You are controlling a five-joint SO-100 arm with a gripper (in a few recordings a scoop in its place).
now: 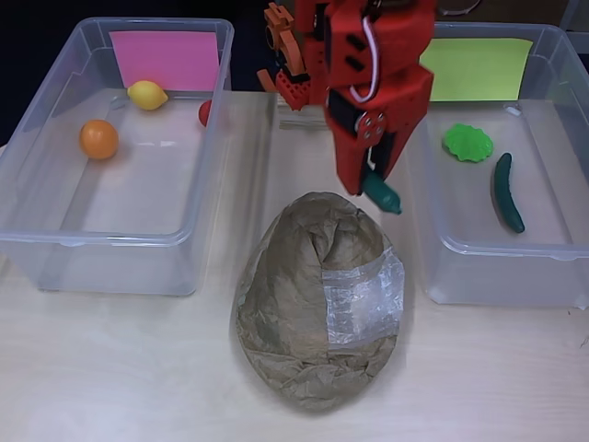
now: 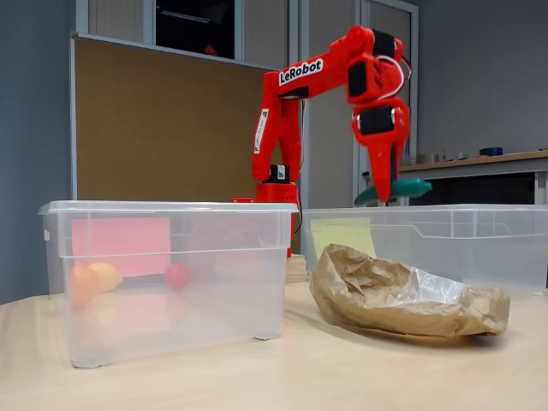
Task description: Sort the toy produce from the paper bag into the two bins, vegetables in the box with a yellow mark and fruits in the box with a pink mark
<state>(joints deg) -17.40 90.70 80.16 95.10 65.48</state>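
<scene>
Two clear plastic bins sit on a pale wooden table (image 1: 110, 387). In the overhead view the bin with the pink mark (image 1: 55, 184) fills the upper left of the frame and the bin with the yellow mark (image 1: 552, 249) the upper right. The red arm (image 2: 295, 77) reaches down from the top centre, raised above the table in the fixed view. Below it, at the centre of the overhead frame between the bins, lies the crumpled brown paper bag (image 1: 294, 304), with a patch of clear tape on its right side. The gripper (image 1: 375, 184) hangs just above the bag's upper right edge, its jaws pinching a dark green vegetable (image 1: 383, 195) that sticks out sideways in the fixed view, level with the bin rims. The pink-marked bin holds an orange (image 1: 98, 139), a lemon (image 1: 147, 95) and a small red fruit (image 1: 204, 112). The yellow-marked bin holds a cucumber (image 1: 507, 191) and a bright green leafy piece (image 1: 467, 143).
</scene>
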